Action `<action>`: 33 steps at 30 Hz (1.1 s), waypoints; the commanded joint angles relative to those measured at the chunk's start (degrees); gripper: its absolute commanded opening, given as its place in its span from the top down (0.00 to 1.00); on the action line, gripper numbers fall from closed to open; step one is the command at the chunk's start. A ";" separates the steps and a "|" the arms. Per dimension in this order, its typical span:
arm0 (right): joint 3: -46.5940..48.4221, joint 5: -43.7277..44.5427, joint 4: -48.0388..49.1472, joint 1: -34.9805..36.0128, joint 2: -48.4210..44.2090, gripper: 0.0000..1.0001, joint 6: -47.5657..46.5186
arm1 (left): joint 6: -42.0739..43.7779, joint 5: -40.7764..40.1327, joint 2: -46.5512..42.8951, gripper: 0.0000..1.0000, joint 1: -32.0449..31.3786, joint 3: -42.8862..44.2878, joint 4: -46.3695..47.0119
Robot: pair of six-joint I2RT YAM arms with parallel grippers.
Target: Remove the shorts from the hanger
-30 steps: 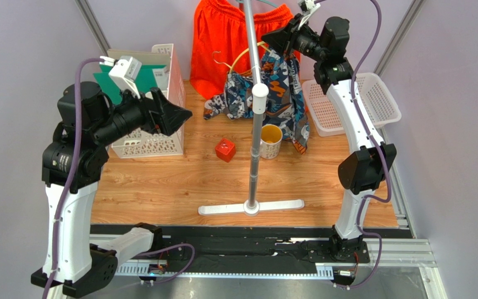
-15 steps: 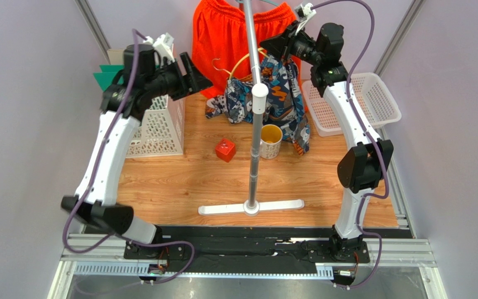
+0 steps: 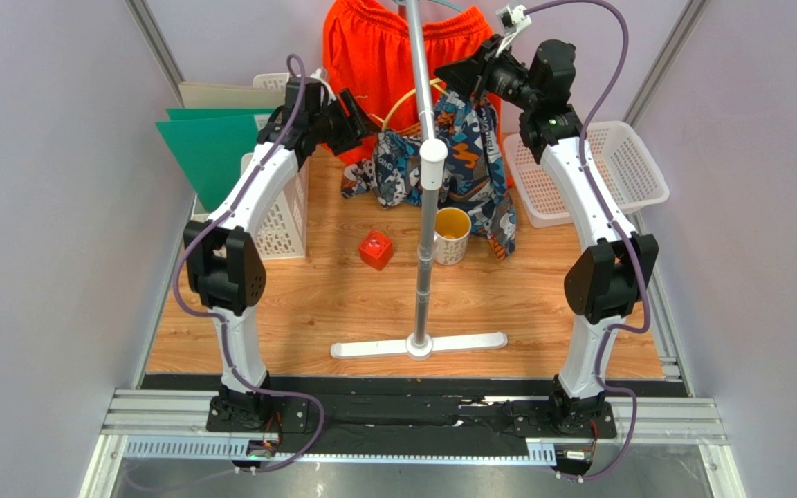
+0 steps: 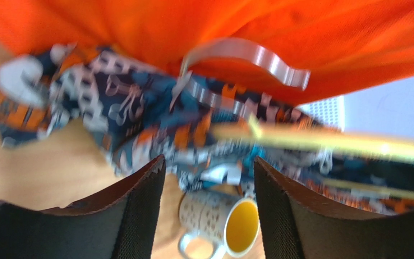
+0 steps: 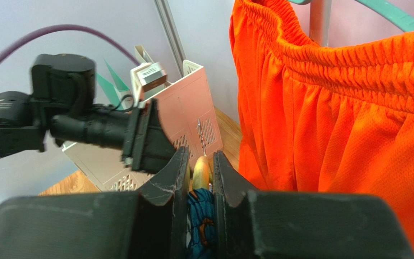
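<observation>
Upper centre of the overhead view: we see the left tool (image 4: 209, 164), fingers apart, facing the printed shorts (image 3: 470, 156). The right tool (image 5: 199, 162) is clamped on them at their yellow hanger (image 5: 200, 171), beside the orange shorts (image 5: 344, 135).

Bright, even light throughout; shadows on the tabletop (image 3: 299, 311) are faint. Motion blur smears the left wrist view, printed shorts (image 4: 139, 118) included; the right wrist view is sharp past its soft-focus fingers (image 5: 166, 181).

Two shorts (image 3: 371, 62), two baskets (image 3: 633, 166), one mug (image 3: 453, 237)
</observation>
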 commanded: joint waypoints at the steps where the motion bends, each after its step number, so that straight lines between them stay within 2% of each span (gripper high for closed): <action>1: -1.10 0.65 2.43 -0.10 -6.71 1.00 -0.53 | -1.17 1.52 2.32 0.35 -1.27 7.16 10.18; 6: -2.25 0.74 1.46 -0.10 -7.77 1.00 -1.06 | -5.02 -0.24 5.39 0.31 -1.28 9.09 10.80; 15: -3.39 0.13 1.63 0.25 -9.18 1.00 -0.18 | -10.04 0.55 8.30 0.39 -1.36 11.47 13.61; 18: -2.78 0.13 1.37 0.61 -8.91 1.00 0.17 | -10.92 0.72 8.56 0.49 -1.36 11.29 14.14; 19: -2.51 0.04 1.19 0.78 -8.82 1.00 0.26 | -11.18 1.59 8.56 0.56 -1.36 11.12 15.01; 21: -2.34 -0.05 0.75 1.13 -8.82 1.00 0.34 | -11.80 2.39 8.65 0.70 -1.36 11.20 15.63; 22: -2.16 -0.05 0.23 1.31 -8.82 1.00 0.26 | -11.63 2.39 8.22 0.87 -1.36 11.55 15.20; 24: -2.33 0.12 -0.82 1.40 -9.00 1.00 -0.44 | -8.65 1.87 7.34 1.00 -1.36 12.78 12.66; 28: -2.60 0.13 -2.85 1.48 -8.82 1.00 -2.11 | 1.26 -2.52 3.82 1.00 -1.28 16.03 7.11; 33: -2.43 0.48 -5.39 1.40 -7.69 1.00 -3.87 | 8.05 -9.01 -0.13 1.00 -1.28 17.70 2.02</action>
